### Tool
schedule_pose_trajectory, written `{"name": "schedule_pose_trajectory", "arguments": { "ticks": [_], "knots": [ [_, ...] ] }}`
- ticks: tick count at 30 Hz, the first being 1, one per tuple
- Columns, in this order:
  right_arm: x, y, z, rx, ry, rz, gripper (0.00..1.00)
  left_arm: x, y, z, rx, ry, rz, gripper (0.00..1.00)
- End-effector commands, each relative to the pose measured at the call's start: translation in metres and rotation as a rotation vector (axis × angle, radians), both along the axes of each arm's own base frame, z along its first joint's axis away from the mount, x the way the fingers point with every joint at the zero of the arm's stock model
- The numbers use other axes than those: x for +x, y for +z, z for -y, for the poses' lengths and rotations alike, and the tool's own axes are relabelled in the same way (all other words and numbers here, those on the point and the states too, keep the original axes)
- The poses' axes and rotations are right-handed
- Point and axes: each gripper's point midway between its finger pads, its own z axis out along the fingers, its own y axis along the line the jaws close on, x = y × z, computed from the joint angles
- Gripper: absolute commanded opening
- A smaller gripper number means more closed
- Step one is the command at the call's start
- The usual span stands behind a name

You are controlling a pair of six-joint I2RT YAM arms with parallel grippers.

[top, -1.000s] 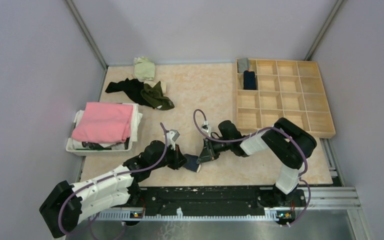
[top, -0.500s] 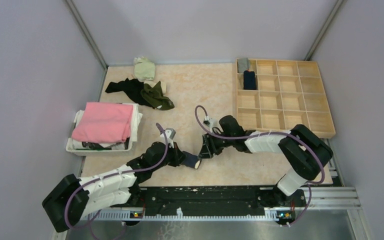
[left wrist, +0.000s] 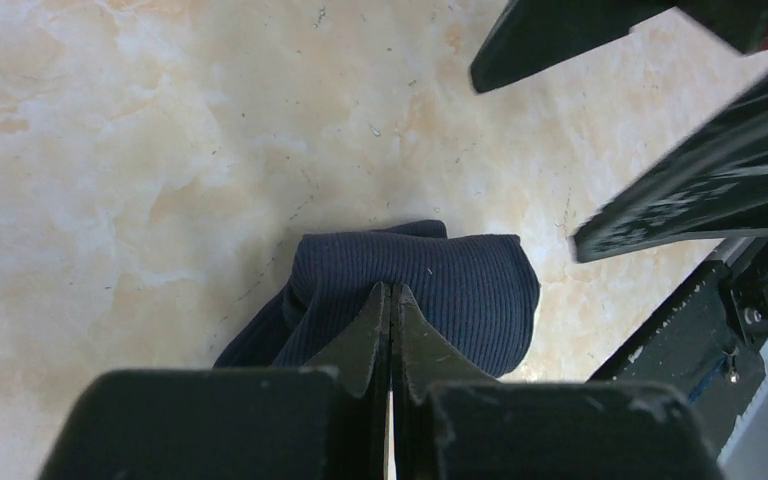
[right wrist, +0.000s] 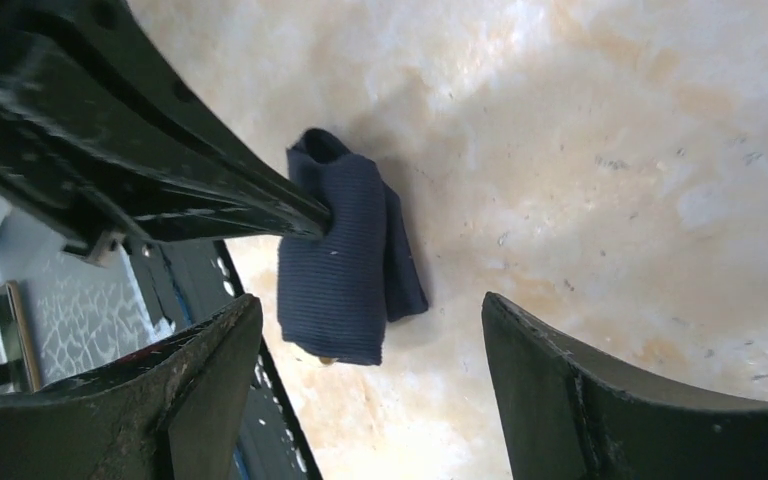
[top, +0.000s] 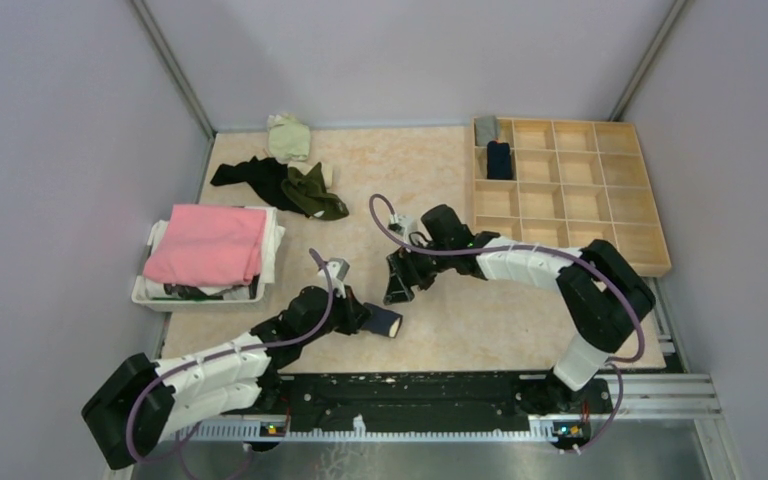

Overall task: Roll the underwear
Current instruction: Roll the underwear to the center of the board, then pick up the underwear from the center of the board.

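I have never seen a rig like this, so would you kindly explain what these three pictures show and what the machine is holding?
These are two robot arms bolted at the near edge of a table. The wide picture comes from a fixed camera overhead. The other two come from a camera on each wrist, looking past that arm's own fingers. The left fingers are pinched shut on a rolled piece of navy underwear. The right fingers stand open near it, holding nothing. Farther back are a pile of clothes, a basket topped with a pink cloth, and a wooden tray divided into compartments.
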Motion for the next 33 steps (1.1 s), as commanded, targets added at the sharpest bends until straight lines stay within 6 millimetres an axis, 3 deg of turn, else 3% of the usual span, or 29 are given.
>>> {"name": "schedule_pose_trajectory", "arguments": {
  "ticks": [1,15,33],
  "knots": [
    [-0.008,-0.018,0.002,-0.046,0.037,-0.105,0.79,-0.018,-0.022,-0.008,0.052,-0.059,-0.038,0.00],
    [-0.019,-0.051,-0.010,-0.090,0.056,-0.279,0.76,-0.031,-0.024,-0.002,0.044,-0.111,-0.034,0.00],
    [-0.062,-0.096,-0.007,-0.191,0.178,-0.321,0.62,-0.034,-0.026,-0.007,0.050,-0.100,-0.035,0.00]
  ]
}}
